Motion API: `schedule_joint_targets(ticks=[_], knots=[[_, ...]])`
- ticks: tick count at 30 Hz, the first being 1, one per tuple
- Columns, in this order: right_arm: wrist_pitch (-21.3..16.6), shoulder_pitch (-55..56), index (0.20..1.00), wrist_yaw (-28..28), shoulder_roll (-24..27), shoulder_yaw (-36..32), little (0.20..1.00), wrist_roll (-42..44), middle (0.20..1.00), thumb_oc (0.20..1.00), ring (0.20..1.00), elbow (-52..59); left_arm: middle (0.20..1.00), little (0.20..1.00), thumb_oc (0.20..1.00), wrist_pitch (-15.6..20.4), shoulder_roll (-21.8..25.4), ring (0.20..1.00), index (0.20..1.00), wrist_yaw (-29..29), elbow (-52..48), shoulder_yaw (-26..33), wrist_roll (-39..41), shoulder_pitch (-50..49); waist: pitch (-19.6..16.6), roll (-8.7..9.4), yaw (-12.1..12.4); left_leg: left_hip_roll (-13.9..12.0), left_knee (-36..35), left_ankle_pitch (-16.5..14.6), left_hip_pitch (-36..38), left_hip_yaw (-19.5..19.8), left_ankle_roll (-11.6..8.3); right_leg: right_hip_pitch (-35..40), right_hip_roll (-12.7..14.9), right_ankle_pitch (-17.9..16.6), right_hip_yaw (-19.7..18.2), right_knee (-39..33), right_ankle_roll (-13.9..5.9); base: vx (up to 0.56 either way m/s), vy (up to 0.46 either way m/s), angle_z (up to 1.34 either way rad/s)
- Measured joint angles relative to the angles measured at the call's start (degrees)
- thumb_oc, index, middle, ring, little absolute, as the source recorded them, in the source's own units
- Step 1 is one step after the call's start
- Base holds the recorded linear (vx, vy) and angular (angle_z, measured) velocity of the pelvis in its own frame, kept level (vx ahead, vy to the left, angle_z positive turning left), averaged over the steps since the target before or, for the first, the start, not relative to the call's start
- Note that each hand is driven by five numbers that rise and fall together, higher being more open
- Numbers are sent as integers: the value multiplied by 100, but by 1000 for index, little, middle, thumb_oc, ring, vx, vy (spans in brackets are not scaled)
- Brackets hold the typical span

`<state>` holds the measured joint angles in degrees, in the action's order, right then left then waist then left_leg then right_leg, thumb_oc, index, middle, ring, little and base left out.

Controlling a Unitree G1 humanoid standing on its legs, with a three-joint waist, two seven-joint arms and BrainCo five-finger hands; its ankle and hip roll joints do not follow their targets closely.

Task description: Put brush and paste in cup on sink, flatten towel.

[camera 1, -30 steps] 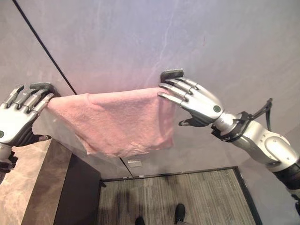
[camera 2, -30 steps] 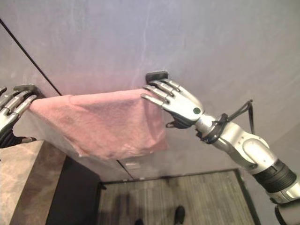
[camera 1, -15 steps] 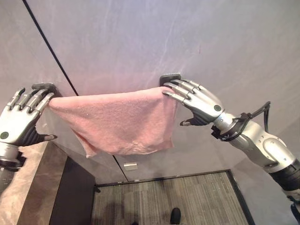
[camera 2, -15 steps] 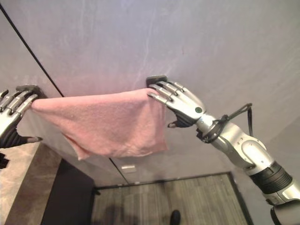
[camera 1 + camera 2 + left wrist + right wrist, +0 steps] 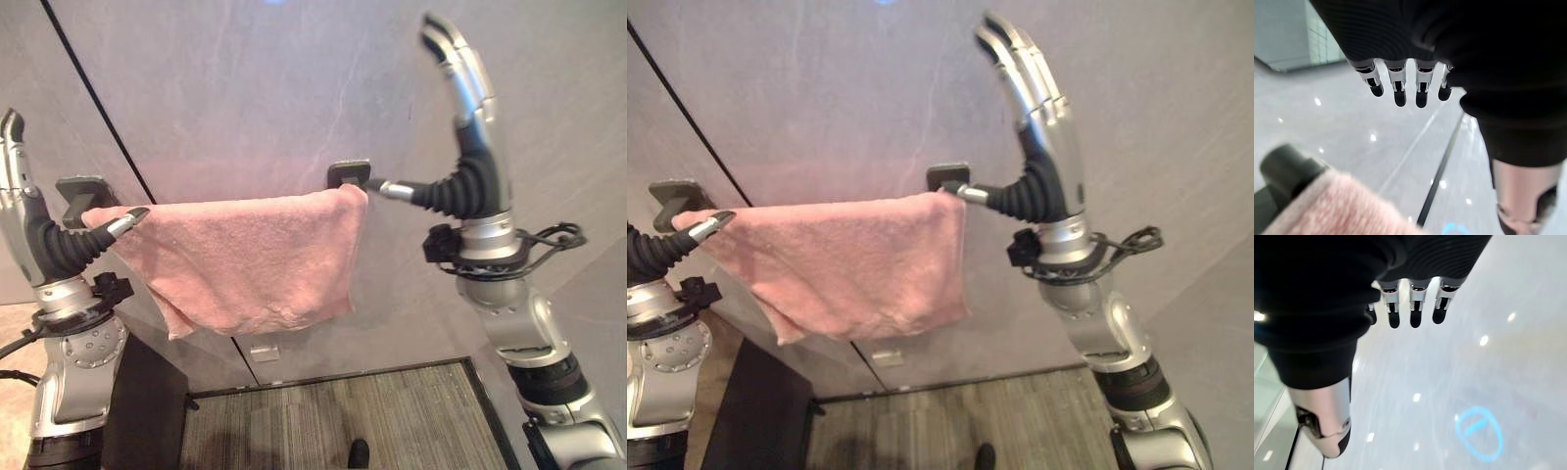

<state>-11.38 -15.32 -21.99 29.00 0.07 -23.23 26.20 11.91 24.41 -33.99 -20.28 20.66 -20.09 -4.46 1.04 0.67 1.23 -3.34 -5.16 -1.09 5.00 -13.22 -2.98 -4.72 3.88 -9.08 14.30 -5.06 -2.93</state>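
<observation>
**Both hands raised at the towel ends, thumbs near the cloth**

The fingers of the right hand (image 5: 468, 117) stand straight and together, pointing up along the wall (image 5: 245, 88), and they hold nothing. Its thumb reaches sideways, and the thumb tip lies at the near end of the pink towel (image 5: 245, 259), just beside the dark bracket (image 5: 348, 173) of the rail. The fingers of the left hand (image 5: 29, 225) are also straight and point up; its thumb tip rests on or just over the other end of the towel, near the second bracket (image 5: 80, 191). Whether the thumbs really press the cloth, one cannot tell.

The towel hangs over the rail between the two thumbs, spread quite flat on top, with its lower edge uneven and longer toward the left thumb. Brush, paste and cup are not to be judged from here.

A possible risk: if a thumb catches the cloth when the hand goes away, it may drag the towel along the rail and bunch it again, or pull it off.

The eye views show the whole towel and both arms. The left wrist view shows what they hide: the round end of the rail (image 5: 1288, 169) with fluffy cloth against it, well below the straight fingertips (image 5: 1399, 93). The right wrist view shows straight fingertips (image 5: 1415, 316) before the bare wall.
</observation>
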Motion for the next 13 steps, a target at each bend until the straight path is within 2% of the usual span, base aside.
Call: schedule_joint_targets(ticks=[2, 3, 4, 5, 7, 8, 13], knots=[[67, 851, 1000, -181, -63, -356, 1000, 245, 1000, 1000, 1000, -29, 1000, 1000, 1000, 35, -366, 1000, 1000, -73, -77, 120, 348, -580, 2, 22, -25, 4, -2, -16, 1, -32, 2, -18, -4, 26, -25, 1, -28, -41, -21, -6], [-12, 1632, 1000, -149, -189, -633, 1000, 528, 1000, 1000, 1000, -278, 1000, 1000, 1000, 25, -643, 1000, 1000, 2, 64, 87, 655, -941, 21, 37, -33, 3, -2, -17, -2, -27, 6, -18, 4, 56, -27, -14, -40, -80, -42, -3], [150, 2243, 1000, -98, -308, -695, 1000, 784, 1000, 1000, 1000, -553, 1000, 1000, 1000, -56, -863, 1000, 1000, 67, 113, 96, 887, -1294, 51, 75, -41, 1, -3, -21, -4, -34, 8, -29, 5, 77, -28, -48, -24, -60, -47, -2], [141, 2606, 1000, -14, -378, -755, 1000, 971, 1000, 1000, 1000, -792, 1000, 1000, 1000, 33, -993, 1000, 1000, 162, 316, 31, 1140, -1486, 90, 104, -56, -13, 12, -21, -44, -42, 9, -62, 5, 99, -6, -18, -28, -92, -63, 2], [270, 3261, 1000, 143, -530, -833, 1000, 1331, 1000, 1000, 1000, -1360, 1000, 1000, 1000, 1, -1226, 1000, 1000, 405, 797, -107, 1731, -1682, 121, 73, -64, -21, 0, -24, -69, 13, 10, -62, 9, 134, 35, -49, -66, -75, -43, 10], [391, 3456, 1000, 288, -707, -831, 1000, 1655, 1000, 1000, 1000, -1811, 1000, 1000, 1000, -71, -1389, 1000, 1000, 629, 1087, -265, 2261, -1776, 146, 77, -75, -42, -4, -38, -121, 36, 35, -85, 7, 149, 60, -50, -95, -62, -49, 5], [686, 3467, 1000, 641, -999, -370, 1000, 2959, 1000, 1000, 1000, -3584, 1000, 1000, 1000, -290, -1348, 1000, 1000, 1547, 2275, -1340, 3177, -1990, 231, 66, -124, -96, 5, 0, -250, 188, -17, -95, -6, 152, 325, -47, -78, -39, -30, 17]])
